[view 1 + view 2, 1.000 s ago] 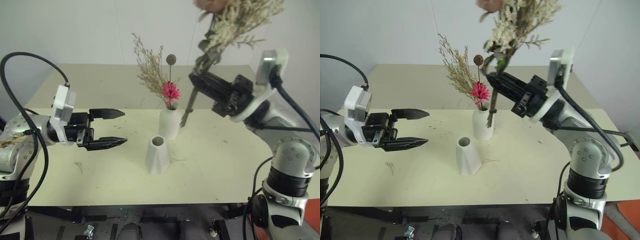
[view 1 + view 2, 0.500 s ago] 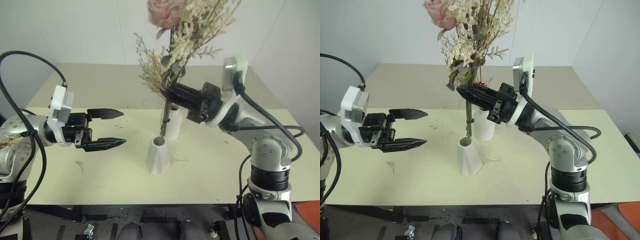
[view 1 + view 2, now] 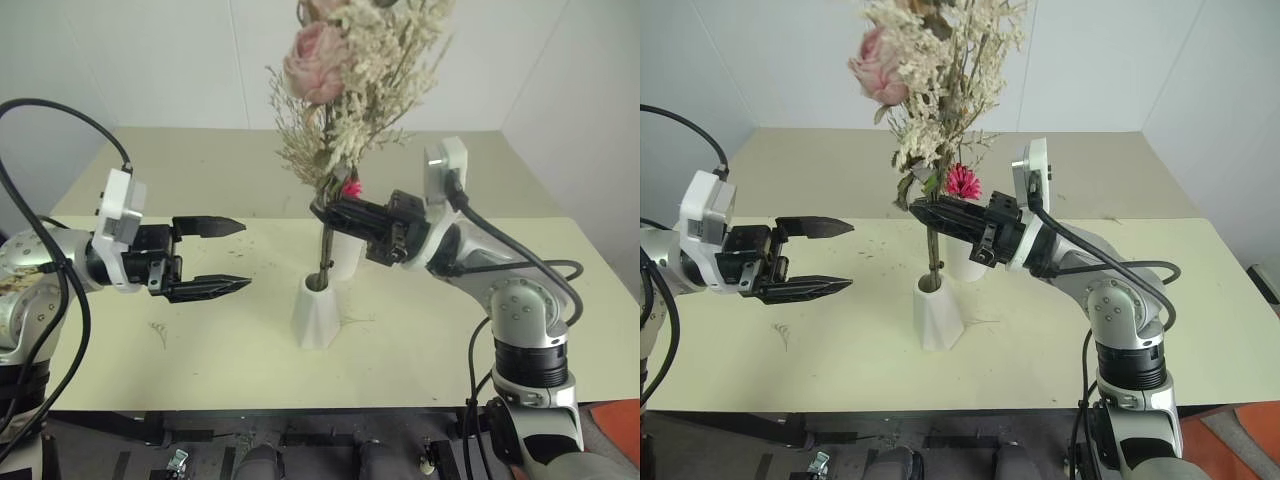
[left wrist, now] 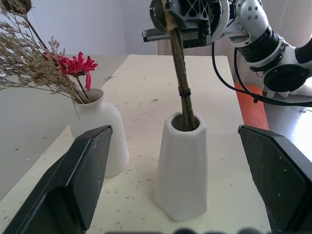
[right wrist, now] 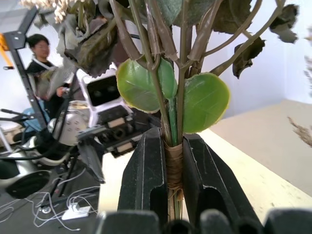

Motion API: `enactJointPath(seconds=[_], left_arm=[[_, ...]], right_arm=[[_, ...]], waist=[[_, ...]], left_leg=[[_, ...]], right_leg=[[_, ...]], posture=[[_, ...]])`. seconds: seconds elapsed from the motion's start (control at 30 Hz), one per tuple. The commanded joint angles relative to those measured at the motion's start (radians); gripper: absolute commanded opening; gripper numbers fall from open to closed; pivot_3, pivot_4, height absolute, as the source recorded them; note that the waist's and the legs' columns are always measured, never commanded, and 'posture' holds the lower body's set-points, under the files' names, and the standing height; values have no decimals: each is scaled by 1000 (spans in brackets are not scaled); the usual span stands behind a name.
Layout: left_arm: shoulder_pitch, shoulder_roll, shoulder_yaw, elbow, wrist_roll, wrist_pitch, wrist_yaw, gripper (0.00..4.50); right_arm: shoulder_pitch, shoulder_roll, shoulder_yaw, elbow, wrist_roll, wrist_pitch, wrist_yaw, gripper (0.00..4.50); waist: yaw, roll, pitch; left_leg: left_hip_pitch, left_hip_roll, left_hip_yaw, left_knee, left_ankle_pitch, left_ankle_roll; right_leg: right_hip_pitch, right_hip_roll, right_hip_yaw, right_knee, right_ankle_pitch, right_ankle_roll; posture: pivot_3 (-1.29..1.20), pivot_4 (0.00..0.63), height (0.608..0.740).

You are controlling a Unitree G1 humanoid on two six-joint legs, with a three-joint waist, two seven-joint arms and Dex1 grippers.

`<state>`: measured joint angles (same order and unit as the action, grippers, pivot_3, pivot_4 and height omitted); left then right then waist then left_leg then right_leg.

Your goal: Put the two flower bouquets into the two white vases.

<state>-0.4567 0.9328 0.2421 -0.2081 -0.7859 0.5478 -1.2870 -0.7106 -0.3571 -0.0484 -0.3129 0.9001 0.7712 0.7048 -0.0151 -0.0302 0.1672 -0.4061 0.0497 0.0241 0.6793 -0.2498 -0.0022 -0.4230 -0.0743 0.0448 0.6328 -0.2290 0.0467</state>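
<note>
Progress approx. halfway: sparse bouquet sits in rounded vase on bench. Right pincer, clenched on fuller bouquet, has stems inside faceted vase; release remains. Left pincer released, well apart.

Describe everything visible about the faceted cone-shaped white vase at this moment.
The faceted vase is matte white, narrow at its open mouth and widening through flat facets to its base. It stands upright on the beige table, nearer the robot than the rounded vase and apart from it. The stems of the fuller bouquet sit in its mouth, gripped higher up by the right hand. The open left hand is clear of it.
</note>
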Motion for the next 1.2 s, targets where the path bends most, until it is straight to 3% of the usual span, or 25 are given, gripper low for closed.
enactJointPath(seconds=[0.03, 1.03, 1.2], left_arm=[[-3, 11, 36, -28, -14, -9, 2, 4500], [6, 15, 41, -37, -12, -7, 10, 4500], [-2, 11, 33, -32, -8, -9, 10, 4500]], right_arm=[[-10, 10, -2, -16, -8, -37, 5, 219], [74, 40, 81, -46, -93, -40, 14, 219], [99, 21, 87, -59, -99, -33, 21, 1850]], waist=[[0, 0, 0], [0, 0, 0], [0, 0, 0]], left_leg=[[0, 0, 0, 0, 0, 0], [0, 0, 0, 0, 0, 0], [0, 0, 0, 0, 0, 0]], right_leg=[[0, 0, 0, 0, 0, 0], [0, 0, 0, 0, 0, 0], [0, 0, 0, 0, 0, 0]], posture=[[0, 150, 740], [0, 150, 740], [0, 150, 740]])
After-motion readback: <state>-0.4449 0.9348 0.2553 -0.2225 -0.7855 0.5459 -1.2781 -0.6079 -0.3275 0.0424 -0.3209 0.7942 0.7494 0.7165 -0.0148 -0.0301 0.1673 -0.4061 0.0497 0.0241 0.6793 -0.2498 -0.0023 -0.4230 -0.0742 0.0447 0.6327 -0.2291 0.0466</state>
